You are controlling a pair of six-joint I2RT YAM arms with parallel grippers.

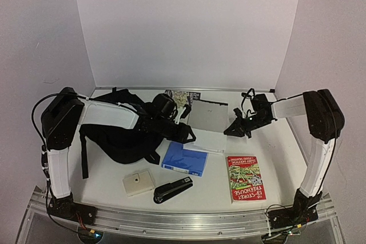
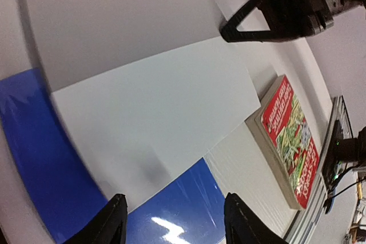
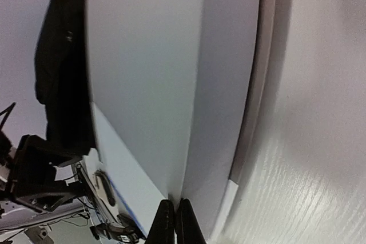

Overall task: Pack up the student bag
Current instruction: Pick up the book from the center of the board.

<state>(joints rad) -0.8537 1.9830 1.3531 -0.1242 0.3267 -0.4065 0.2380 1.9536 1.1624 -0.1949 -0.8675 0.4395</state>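
The student bag (image 1: 117,141) is a large, soft, black fabric heap, crumpled and limp, with one long black strap (image 1: 84,155) trailing toward the near edge on its left side. It lies flat on the white table (image 1: 274,150), left of centre and toward the far side, and is the biggest thing there. The left arm (image 1: 111,114) reaches across it and hides much of its top. No opening shows from any view, so I cannot tell whether anything is inside it. Its visible bulk runs left to right, but which end is the top I cannot tell. Outside the bag, just to its right, a blue book (image 1: 184,159) lies flat with a white sheet (image 1: 205,140) overlapping its far edge, and a grey board (image 1: 209,115) lies beyond that. Near the front edge sit a beige case (image 1: 138,183), a black stapler (image 1: 172,189) and, further right, a red paperback (image 1: 246,177). The left gripper (image 2: 173,201) hovers over the blue book and white sheet with its jaws apart and nothing between them. The right gripper (image 3: 174,215) has its jaws pressed together at the right edge of the grey board.
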